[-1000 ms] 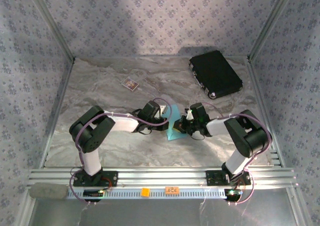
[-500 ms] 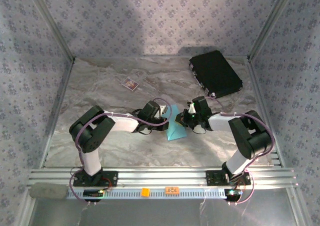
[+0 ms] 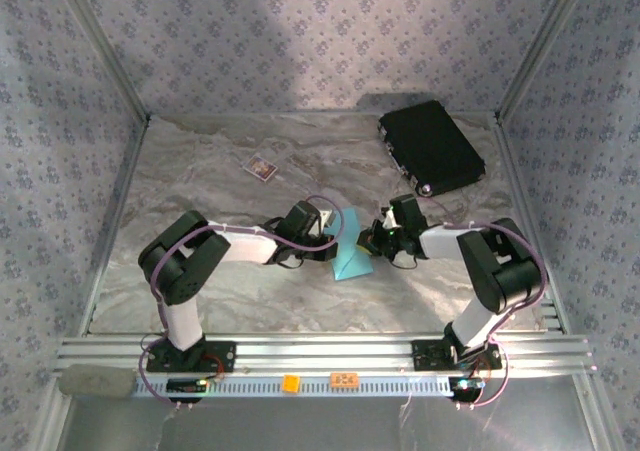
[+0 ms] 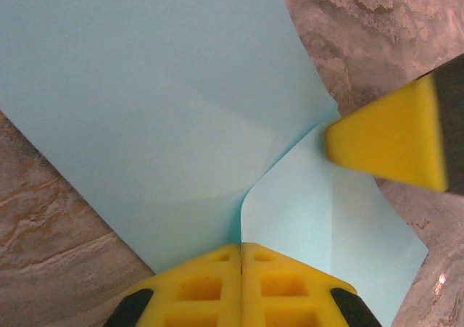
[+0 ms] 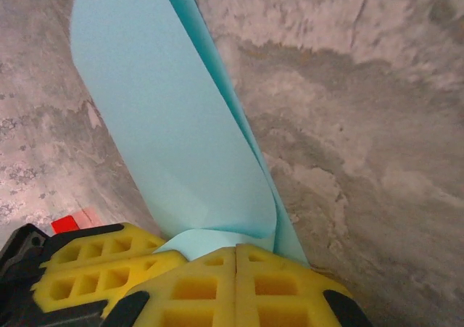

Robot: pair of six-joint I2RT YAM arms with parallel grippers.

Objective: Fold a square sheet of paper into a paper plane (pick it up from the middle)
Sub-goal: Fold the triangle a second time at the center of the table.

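While the small dark card (image 3: 262, 167) lies flat on the marbled table (image 3: 200, 191) up and left of centre in the top view, the left gripper (image 3: 337, 236) reaches in from the left to the middle of the frame. Its yellow pads (image 4: 217, 287) are pressed together at the bottom of the left wrist view, clenched on a crease of the sheet of paper (image 4: 159, 102). From there the light-blue paper fans out over the upper left of that frame, with a smaller flap spreading to the lower right.

In the top view the sheet of paper (image 3: 350, 261) sits at the centre of the table between the two grippers, a pale blue wedge widening toward the bottom of the frame. Just right of it, the right gripper (image 3: 372, 241) comes in from the right. In the right wrist view the right gripper (image 5: 237, 253) is closed too, with a curled fold of the sheet of paper (image 5: 167, 124) loose at its tips and rising on edge toward the top left of the frame. A black case (image 3: 432, 148) lies well apart in the upper right of the top view.
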